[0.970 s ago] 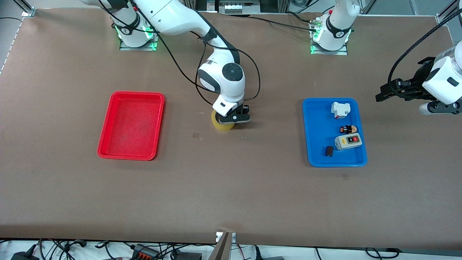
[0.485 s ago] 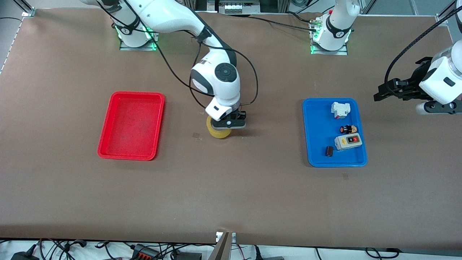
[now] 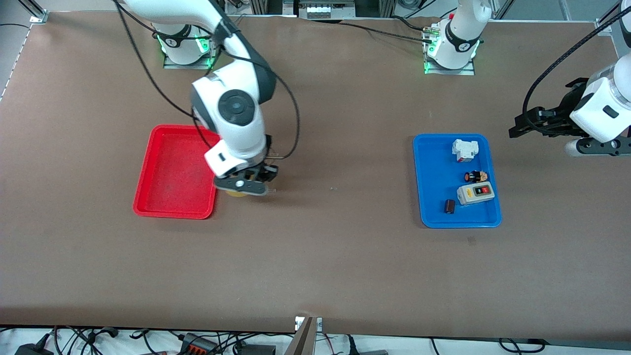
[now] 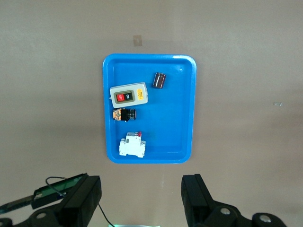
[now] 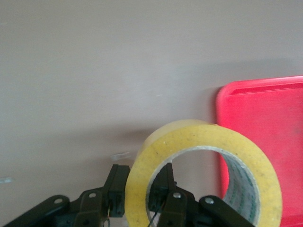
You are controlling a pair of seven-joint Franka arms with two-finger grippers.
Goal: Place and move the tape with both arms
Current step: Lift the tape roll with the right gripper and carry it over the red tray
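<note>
The tape point(image 5: 203, 142) is a yellow ring that hangs upright in my right gripper point(image 5: 140, 184), which is shut on the ring's wall with one finger inside the hole and one outside. In the front view only a yellow sliver of the tape point(image 3: 236, 193) shows under the right gripper point(image 3: 245, 186). That gripper is over the table, just beside the red tray point(image 3: 175, 170) at the edge facing the table's middle. My left gripper point(image 3: 517, 127) is held in the air toward the left arm's end of the table, beside the blue tray point(image 3: 429, 197). The left gripper point(image 4: 140, 189) is open and holds nothing.
The red tray point(image 5: 270, 123) has nothing in it. The blue tray point(image 4: 187, 118) holds a grey switch box point(image 4: 129, 94), a white breaker point(image 4: 132, 145), a small black and orange part point(image 4: 124, 114) and a dark cylinder point(image 4: 160, 80).
My right arm has carried the tape from the table's middle toward the red tray and now stands at its edge. The left arm has barely moved.
</note>
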